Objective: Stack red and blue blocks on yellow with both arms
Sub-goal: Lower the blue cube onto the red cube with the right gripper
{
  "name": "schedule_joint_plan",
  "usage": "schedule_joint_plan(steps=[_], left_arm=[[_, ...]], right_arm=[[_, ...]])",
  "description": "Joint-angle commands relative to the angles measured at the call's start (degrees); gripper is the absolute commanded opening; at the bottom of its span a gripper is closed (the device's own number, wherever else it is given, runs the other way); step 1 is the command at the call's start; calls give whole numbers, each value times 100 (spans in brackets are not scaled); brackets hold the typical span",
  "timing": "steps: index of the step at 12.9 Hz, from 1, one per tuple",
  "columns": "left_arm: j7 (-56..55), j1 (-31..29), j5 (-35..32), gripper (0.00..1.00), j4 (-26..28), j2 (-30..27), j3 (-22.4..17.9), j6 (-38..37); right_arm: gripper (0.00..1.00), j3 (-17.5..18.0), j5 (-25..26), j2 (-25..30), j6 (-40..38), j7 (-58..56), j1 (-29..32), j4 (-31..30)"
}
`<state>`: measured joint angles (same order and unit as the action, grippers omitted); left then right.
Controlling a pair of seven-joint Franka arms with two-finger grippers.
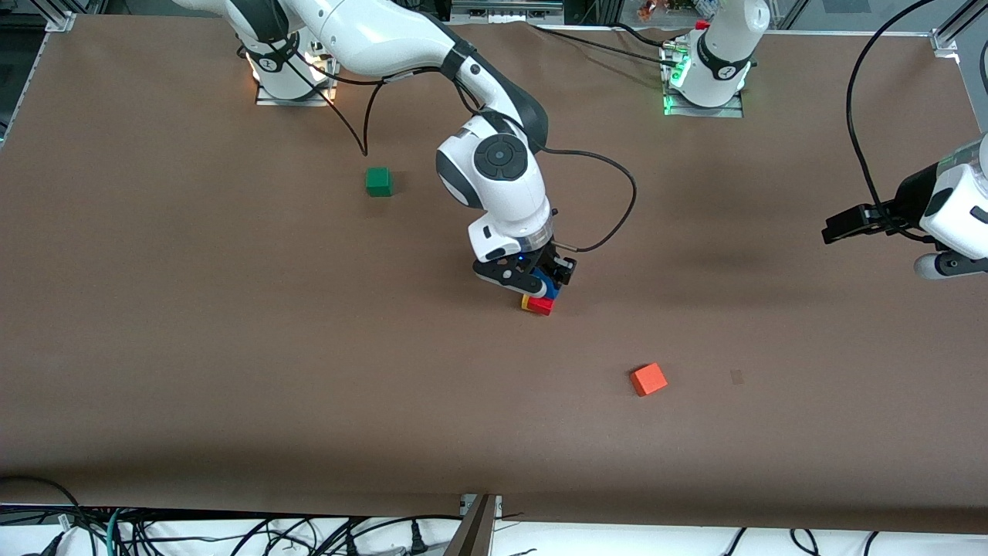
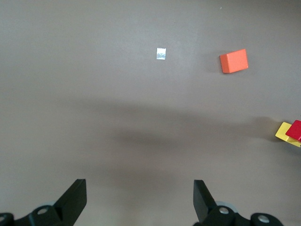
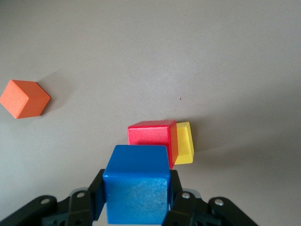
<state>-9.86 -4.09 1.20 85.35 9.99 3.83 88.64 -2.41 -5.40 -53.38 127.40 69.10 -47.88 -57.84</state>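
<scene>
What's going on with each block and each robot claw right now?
Blue block: held in the air over the red one.
Red block: sitting on the yellow, off-centre.
Yellow block: on the table, bottom of the stack.
Orange block: loose on the table.
Green block: loose on the table.
Right gripper: shut on the blue block.
Left gripper: open, empty, waiting.

Two glossy white Franka arms with dark grey joint caps and black two-finger grippers.
The right arm [image 1: 494, 185] has rounded white shells, a round dark grey cap with a centre dot, a looping black cable and a small blue light above the right gripper [image 1: 540, 284]. The left arm [image 1: 953, 212] shows a white shell and black bracket; the left gripper [image 2: 139, 202] has black wedge-shaped fingers [image 2: 75, 197] with silver screws.
</scene>
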Motion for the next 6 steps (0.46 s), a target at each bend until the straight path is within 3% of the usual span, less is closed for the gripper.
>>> schedule_joint_plan(steps=[1, 6], left_arm=[[124, -4, 3, 100, 70, -84, 39, 56], [124, 14, 3, 100, -150, 56, 39, 65]], right_arm=[[32, -13, 100, -93, -128, 86, -28, 238], [40, -22, 109, -93, -128, 77, -28, 221]])
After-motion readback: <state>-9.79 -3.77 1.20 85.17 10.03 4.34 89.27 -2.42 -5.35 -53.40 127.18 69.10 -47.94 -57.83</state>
